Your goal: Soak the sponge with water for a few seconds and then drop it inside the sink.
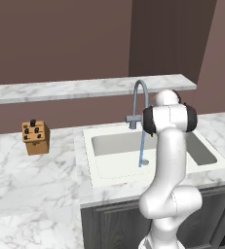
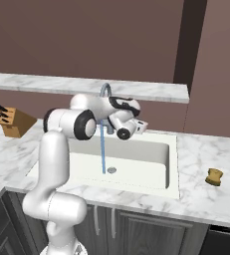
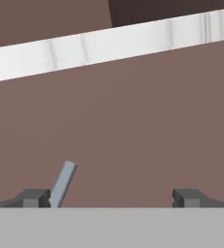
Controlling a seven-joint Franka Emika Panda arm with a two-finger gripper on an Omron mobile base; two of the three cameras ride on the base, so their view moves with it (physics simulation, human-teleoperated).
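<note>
Sponge (image 2: 214,177) first: in the right base view it is seen lying on the marble counter (image 2: 206,199), right of the sink (image 2: 151,187) and well apart from the gripper (image 2: 139,126), which is held above the basin's back edge, beside the tap (image 2: 105,90). Water (image 2: 103,149) is seen running in a thin blue stream down to the basin floor beside the drain (image 2: 111,170), to the left of the hand. A knife block (image 2: 14,121) is set far to the left.

From the left base view, the stream (image 1: 142,148) is shown falling from the tap (image 1: 139,99) into the sink (image 1: 109,177), beside the white arm.

Through the hand view, the fingertips (image 3: 35,197) are seen spread wide with nothing gripped; a grey bar (image 3: 63,183) is seen just inside the left tip, brown wall (image 3: 133,121) ahead.
</note>
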